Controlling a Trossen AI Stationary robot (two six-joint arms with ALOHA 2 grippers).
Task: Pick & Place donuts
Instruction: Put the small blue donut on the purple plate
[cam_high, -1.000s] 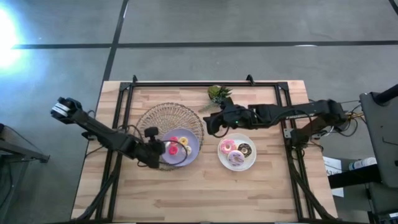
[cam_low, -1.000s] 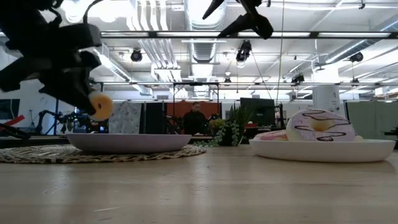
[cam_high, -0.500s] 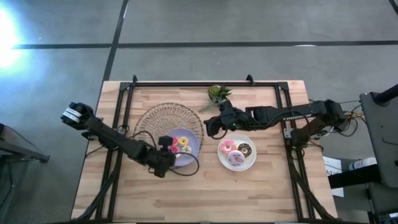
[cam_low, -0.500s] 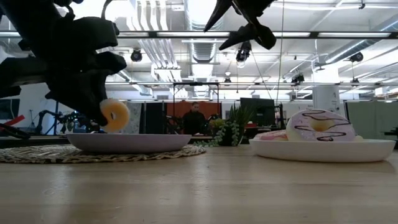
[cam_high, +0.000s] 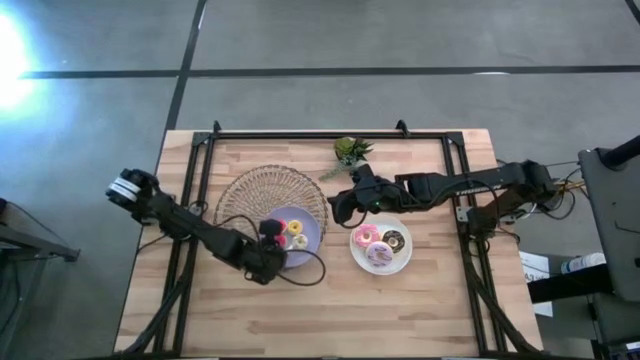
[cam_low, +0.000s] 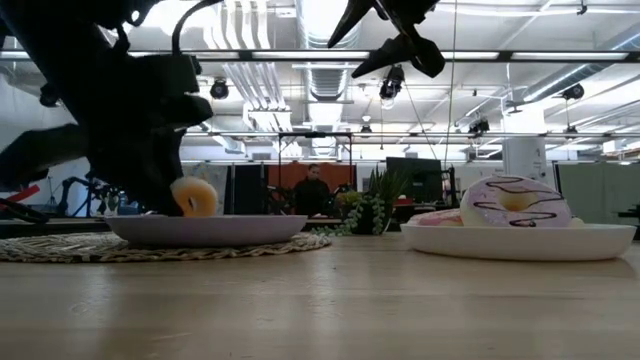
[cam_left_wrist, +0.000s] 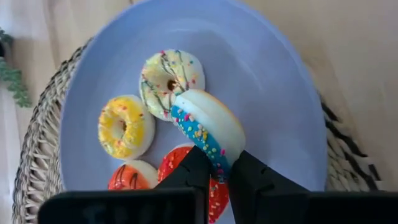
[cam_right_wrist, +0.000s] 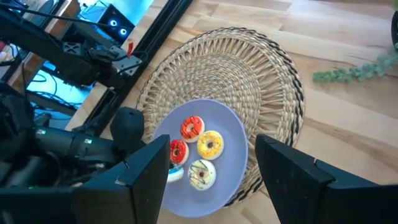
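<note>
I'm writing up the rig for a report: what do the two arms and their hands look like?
Both arms are dark, nearly black, built of slim jointed segments. The left arm has a light grey band at its base end and a black cable looping near its hand. The right arm carries loose cables near its base; its hand ends in two broad, flat black fingers.

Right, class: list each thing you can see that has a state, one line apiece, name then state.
left gripper: fingers shut on the blue-sprinkled donut, over the lavender plate.
blue-sprinkled donut: held on edge, tilted.
lavender plate: on the woven mat, four donuts lying flat in it.
right gripper: fingers open, empty, above the table.
white plate: holds three donuts.
</note>
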